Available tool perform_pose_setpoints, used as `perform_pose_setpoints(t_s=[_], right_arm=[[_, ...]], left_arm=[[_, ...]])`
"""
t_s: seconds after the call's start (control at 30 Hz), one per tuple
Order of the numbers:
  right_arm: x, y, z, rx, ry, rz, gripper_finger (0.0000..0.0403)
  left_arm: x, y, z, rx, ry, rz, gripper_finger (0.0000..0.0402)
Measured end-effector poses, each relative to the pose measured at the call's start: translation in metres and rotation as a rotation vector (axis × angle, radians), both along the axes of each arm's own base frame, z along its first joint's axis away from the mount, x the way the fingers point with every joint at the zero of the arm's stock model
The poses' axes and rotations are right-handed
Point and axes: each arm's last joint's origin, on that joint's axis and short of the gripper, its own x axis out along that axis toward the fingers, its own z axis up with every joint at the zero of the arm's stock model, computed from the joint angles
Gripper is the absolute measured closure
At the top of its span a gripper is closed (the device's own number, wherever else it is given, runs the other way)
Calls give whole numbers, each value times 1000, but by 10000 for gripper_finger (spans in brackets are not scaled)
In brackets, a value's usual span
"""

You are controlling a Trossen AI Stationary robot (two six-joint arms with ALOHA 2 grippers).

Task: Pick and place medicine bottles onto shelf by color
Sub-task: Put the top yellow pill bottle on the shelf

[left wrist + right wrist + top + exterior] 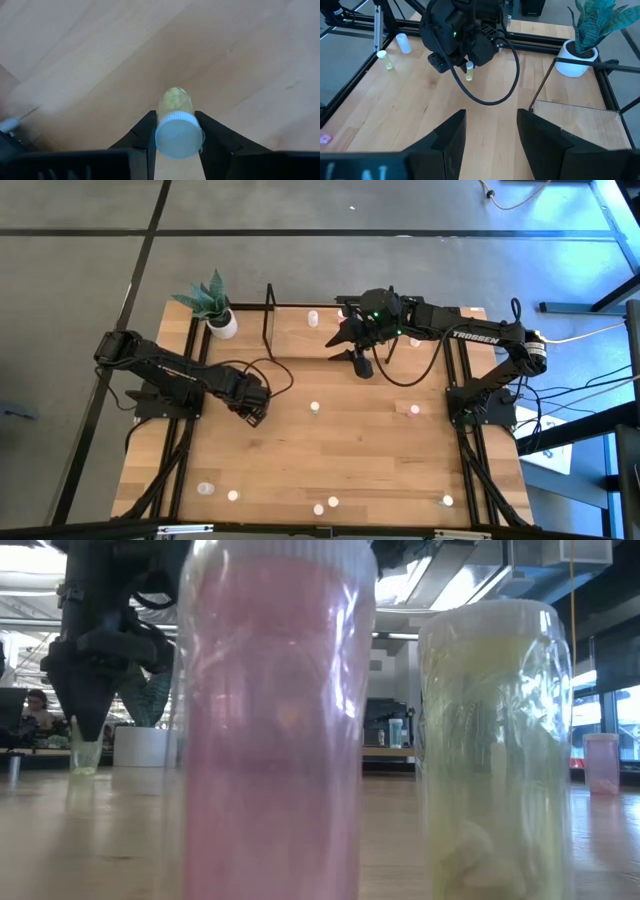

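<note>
My left gripper [256,408] is left of the table's middle, pointing down, shut on a yellowish bottle with a white cap [176,120]. The bottle also shows in the low view [85,756] and the right wrist view [469,71]. My right gripper [347,346] is open and empty [490,132], hovering near the shelf's wooden board [575,114]. The shelf stands at the table's far side, with a thin black end frame [268,320]. Other tiny bottles stand on the table: one near the middle [315,408], a pink one [413,410], and several along the near edge [233,495]. My left gripper pinches the yellowish bottle between its two fingers [145,134] at its top end, by the white cap [163,134]. The fingers come from above, pointing down. The bottle is upright below them, its bottom [85,770] at table level; whether it rests there I cannot tell.
A white plant pot [224,326] stands at the far left beside the shelf. A pink bottle [275,720] and a yellow-green bottle [495,740] stand right before the low camera. A white bottle [404,43] stands by a yellowish one [385,60]. Cables hang from both arms.
</note>
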Motion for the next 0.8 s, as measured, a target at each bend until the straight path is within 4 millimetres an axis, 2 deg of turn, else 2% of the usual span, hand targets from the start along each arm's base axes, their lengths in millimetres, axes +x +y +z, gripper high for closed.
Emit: perform_pose_setpoints(t_s=[0.17,0.33,0.6,0.8], right_arm=[[0,0,0,0,0,0,224],[0,0,0,0,0,0,224],[0,0,0,0,1,0,224],[0,0,0,4,2,-3,224]], left_arm=[[7,-1,10,-5,-37,-24,311],[18,-3,28,-22,-99,-28,309],[26,-3,71,17,-118,-77,309],[26,5,105,54,-109,-112,308]])
